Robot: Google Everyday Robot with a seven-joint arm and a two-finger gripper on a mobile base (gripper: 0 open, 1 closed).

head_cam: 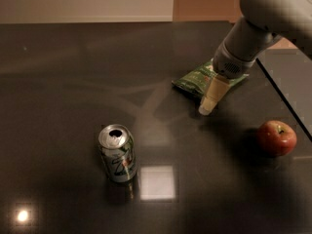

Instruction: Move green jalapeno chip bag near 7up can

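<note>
The end effector hangs low over the counter, at the near edge of the chip bag. The bag's white lettering, just behind the end effector, cannot be read. The soda can, well to the end effector's left and nearer the camera, bears what looks like a large green 7 beside a red dot. Nothing else is legible.

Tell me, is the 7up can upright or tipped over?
Upright: the 7up can stands on its base, silver top up. The gripper hangs at the green jalapeno chip bag.
</note>
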